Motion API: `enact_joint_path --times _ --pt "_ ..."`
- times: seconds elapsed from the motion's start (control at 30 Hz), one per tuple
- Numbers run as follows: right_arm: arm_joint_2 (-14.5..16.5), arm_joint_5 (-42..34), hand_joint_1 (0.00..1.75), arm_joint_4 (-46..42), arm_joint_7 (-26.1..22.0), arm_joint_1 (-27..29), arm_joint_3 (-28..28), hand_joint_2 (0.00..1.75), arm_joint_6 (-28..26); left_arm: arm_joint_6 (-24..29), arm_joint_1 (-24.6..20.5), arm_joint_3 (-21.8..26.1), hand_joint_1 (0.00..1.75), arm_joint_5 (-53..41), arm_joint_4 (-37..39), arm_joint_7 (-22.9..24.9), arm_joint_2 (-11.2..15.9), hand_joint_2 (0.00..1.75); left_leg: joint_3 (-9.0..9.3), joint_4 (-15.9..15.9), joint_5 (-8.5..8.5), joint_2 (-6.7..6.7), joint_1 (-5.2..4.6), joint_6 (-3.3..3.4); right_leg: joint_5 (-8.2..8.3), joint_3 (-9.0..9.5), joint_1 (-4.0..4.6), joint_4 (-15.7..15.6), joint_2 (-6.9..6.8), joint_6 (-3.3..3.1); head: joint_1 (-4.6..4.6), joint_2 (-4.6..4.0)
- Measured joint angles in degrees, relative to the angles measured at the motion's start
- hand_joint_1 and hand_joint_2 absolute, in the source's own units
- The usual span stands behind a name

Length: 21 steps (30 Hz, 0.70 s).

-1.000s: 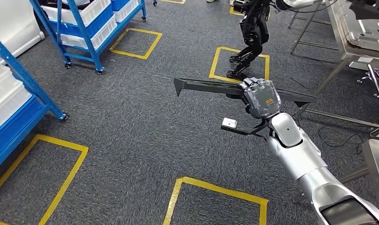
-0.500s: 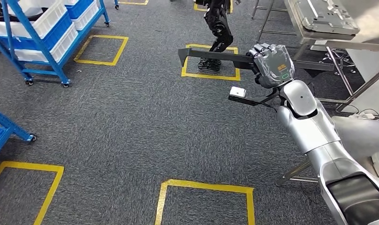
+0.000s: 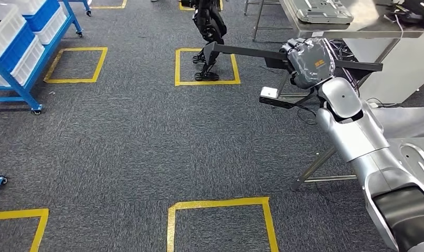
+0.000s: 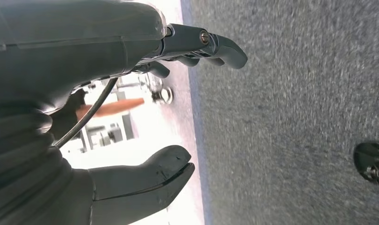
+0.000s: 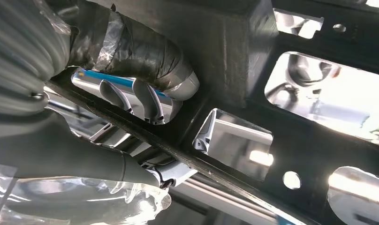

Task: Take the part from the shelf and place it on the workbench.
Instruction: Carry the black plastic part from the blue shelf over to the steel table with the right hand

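My right hand (image 3: 310, 62) grips the long black part (image 3: 241, 51) near the workbench (image 3: 357, 29); left hand (image 4: 108, 93) hangs slack, fingers apart.

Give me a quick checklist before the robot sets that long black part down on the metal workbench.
1. Grasp: right hand wraps the long black part; wrist view shows fingers around a rib. Ok.
2. Part level: roughly horizontal in the head view. Ok.
3. Workbench reachable: just behind the part, but another grey metal piece lies on it; free space cannot tell.
4. Far end clearance: the part's end hangs close to another robot's black legs. Not ok.
5. Left hand: fingers apart, holding nothing, free to help. Ok.
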Motion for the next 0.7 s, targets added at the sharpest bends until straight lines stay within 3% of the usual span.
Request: enact_joint_path --times 0.03,0.1,0.17,0.2,0.27,0.3,0.33,0.37,0.4,0.47,0.53,0.6,0.63,0.7 --pt "-0.08 -0.09 1.75 0.22 0.2 -0.54 0.24 1.75 -0.02 0.01 -0.06 -0.04 0.0 -0.23 0.0 0.22 0.01 1.75 0.16 -0.07 -0.2 0.5 -0.12 -0.31 -0.1 0.35 0.32 -0.9 -0.36 -0.42 -0.01 0.0" --pt "-0.3 -0.53 1.75 0.55 0.49 -1.34 0.62 1.75 -0.11 -0.01 -0.15 -0.16 0.0 -0.74 0.0 0.68 0.02 1.75 0.54 -0.28 -0.61 1.6 -0.14 -0.94 -0.09 0.41 0.47 -1.11 1.05 -1.21 -0.01 0.0" --pt "-0.5 -0.93 1.75 0.64 0.61 -2.03 0.88 1.75 -0.19 -0.15 -0.15 -0.3 0.0 -1.26 0.0 1.08 0.02 1.75 0.32 1.23 -1.89 0.38 0.07 -1.48 0.01 0.98 0.27 -1.71 2.28 -1.92 -0.03 0.0" --pt "-0.45 -0.99 1.75 0.65 0.65 -2.48 1.05 1.75 -0.19 -0.26 -0.12 -0.35 0.0 -1.43 0.0 1.23 -0.01 1.75 -0.71 3.59 -3.22 -1.06 0.17 -1.62 0.08 1.28 0.12 -1.97 2.84 -2.32 -0.03 0.0" --pt "-0.15 -0.98 1.75 0.71 0.68 -3.25 1.6 1.75 -0.11 -0.42 -0.03 -0.38 0.0 -1.56 0.0 1.42 -0.09 1.75 -4.68 11.21 -6.41 -3.85 0.3 -1.61 0.0 1.47 0.21 -2.01 4.14 -2.85 -0.02 0.0" --pt "0.04 -0.98 1.75 0.71 0.68 -3.41 1.93 1.75 -0.04 -0.41 0.02 -0.39 0.0 -1.56 0.0 1.47 -0.13 1.75 -6.81 14.61 -7.31 -4.43 0.32 -1.58 -0.1 1.5 0.3 -1.92 4.94 -3.04 -0.02 0.0" --pt "0.15 -0.97 1.75 0.72 0.68 -3.45 2.25 1.75 0.04 -0.38 0.07 -0.39 0.0 -1.55 0.0 1.49 -0.15 1.75 -8.28 16.36 -7.11 -4.71 0.32 -1.53 -0.22 1.53 0.4 -1.79 5.79 -3.11 -0.02 0.0" --pt "0.22 -0.97 1.75 0.71 0.68 -3.45 2.54 1.75 0.1 -0.33 0.11 -0.39 0.0 -1.55 0.0 1.49 -0.15 1.75 -8.72 15.88 -5.74 -4.87 0.31 -1.43 -0.38 1.57 0.46 -1.59 6.62 -3.12 -0.02 0.0" --pt "0.27 -0.97 1.75 0.71 0.68 -3.46 2.75 1.75 0.15 -0.29 0.13 -0.39 0.0 -1.55 0.0 1.49 -0.15 1.75 -8.07 13.24 -3.49 -5.16 0.33 -1.3 -0.58 1.62 0.47 -1.34 7.41 -3.05 -0.02 0.0" --pt "0.3 -0.97 1.75 0.7 0.68 -3.58 3.03 1.75 0.16 -0.25 0.18 -0.39 0.0 -1.54 0.0 1.49 -0.14 1.75 -5.4 5.8 0.74 -7.6 0.56 -0.99 -1.08 1.52 0.41 -0.64 8.88 -2.64 -0.01 0.0" --pt "0.38 -0.91 1.75 0.66 0.73 -3.66 3.27 1.75 0.11 -0.19 0.14 -0.38 0.0 -1.43 0.0 1.52 -0.17 1.75 -3.9 2.04 2.05 -9.74 0.74 -0.77 -1.26 0.97 0.22 -0.16 10.27 -1.98 -0.01 0.0" --pt "0.3 -0.9 1.75 0.58 0.84 -3.41 3.45 1.75 -0.06 -0.14 -0.01 -0.32 0.0 -1.14 0.0 1.58 -0.2 1.75 -3.62 1.63 2.02 -9.09 0.63 -0.4 -1.01 0.59 -0.09 -0.32 11.72 -1.16 -0.02 0.0" --pt "0.15 -0.92 1.75 0.55 0.9 -3.18 3.47 1.75 -0.17 -0.13 -0.06 -0.27 0.0 -0.99 0.0 1.6 -0.2 1.75 -3.38 1.24 2.17 -8.38 0.61 -0.05 -1.06 0.53 -0.19 -0.26 11.5 -0.83 -0.01 0.0" --pt "-0.21 -0.98 1.75 0.48 1.0 -3.01 3.47 1.75 -0.36 -0.07 -0.01 -0.19 0.0 -0.78 0.0 1.62 -0.21 1.75 -2.84 0.36 2.49 -6.9 0.68 0.67 -2.63 -0.72 -0.02 2.27 8.44 -0.32 0.03 0.0"
